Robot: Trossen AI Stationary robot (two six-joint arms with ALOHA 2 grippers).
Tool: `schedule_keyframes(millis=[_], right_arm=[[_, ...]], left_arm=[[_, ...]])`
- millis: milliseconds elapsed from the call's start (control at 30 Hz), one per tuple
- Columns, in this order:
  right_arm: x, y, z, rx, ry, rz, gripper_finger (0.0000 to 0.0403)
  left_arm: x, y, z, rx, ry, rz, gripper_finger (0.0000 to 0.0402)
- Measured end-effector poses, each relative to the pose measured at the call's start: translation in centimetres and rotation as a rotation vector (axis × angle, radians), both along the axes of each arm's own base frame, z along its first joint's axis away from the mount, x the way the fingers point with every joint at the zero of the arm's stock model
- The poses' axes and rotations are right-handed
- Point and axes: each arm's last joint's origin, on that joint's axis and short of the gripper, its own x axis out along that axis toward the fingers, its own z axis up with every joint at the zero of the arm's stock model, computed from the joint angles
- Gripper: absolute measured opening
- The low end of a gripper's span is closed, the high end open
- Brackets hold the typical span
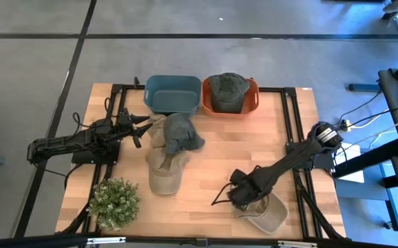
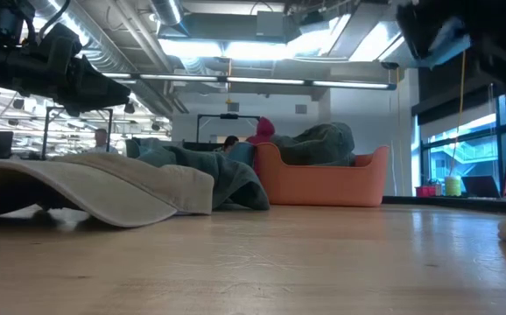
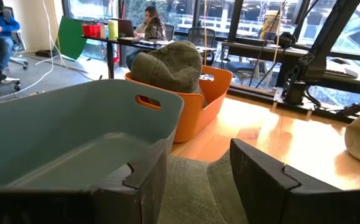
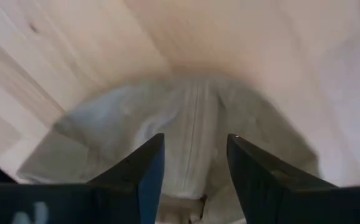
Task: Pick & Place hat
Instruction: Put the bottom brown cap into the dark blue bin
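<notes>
high: overhead, straight down, whole wooden table (image 1: 206,158) and both arms | low: tabletop level, looking across toward orange bin (image 2: 323,179), nearest beige cap (image 2: 95,188) looms close | left wrist: forward over blue bin (image 3: 61,137) to the orange bin, shared with low | right wrist: close, facing down onto pale hat (image 4: 186,137)

You have a slate-blue bin (image 1: 173,93) and an orange bin (image 1: 253,100) at the far edge, the orange one holding a dark olive hat (image 1: 227,90). At centre lie a grey-blue hat (image 1: 179,132) and a tan hat (image 1: 164,171); near right, a beige hat (image 1: 266,213). The table (image 1: 213,172) is pale wood, the near-left plant (image 1: 114,202) green.
</notes>
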Motion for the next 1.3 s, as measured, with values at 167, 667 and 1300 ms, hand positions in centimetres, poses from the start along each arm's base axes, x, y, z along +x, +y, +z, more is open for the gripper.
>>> schedule_keyframes(millis=[167,667,1300], right_arm=[[0.6,0.5,-1.8,0.019,0.055,0.002,0.0173],[1.7,1.2,-6.1,-0.013,0.115,0.030,0.0173],[0.5,-0.5,-8.4,-0.235,-0.041,0.109,0.0013]], left_arm=[[0.0,0.0,0.0,0.000,0.000,0.000,0.0169],[0.0,0.0,0.0,-0.003,-0.002,-0.002,0.0169],[0.0,0.0,0.0,-0.023,-0.015,0.002,0.0169]])
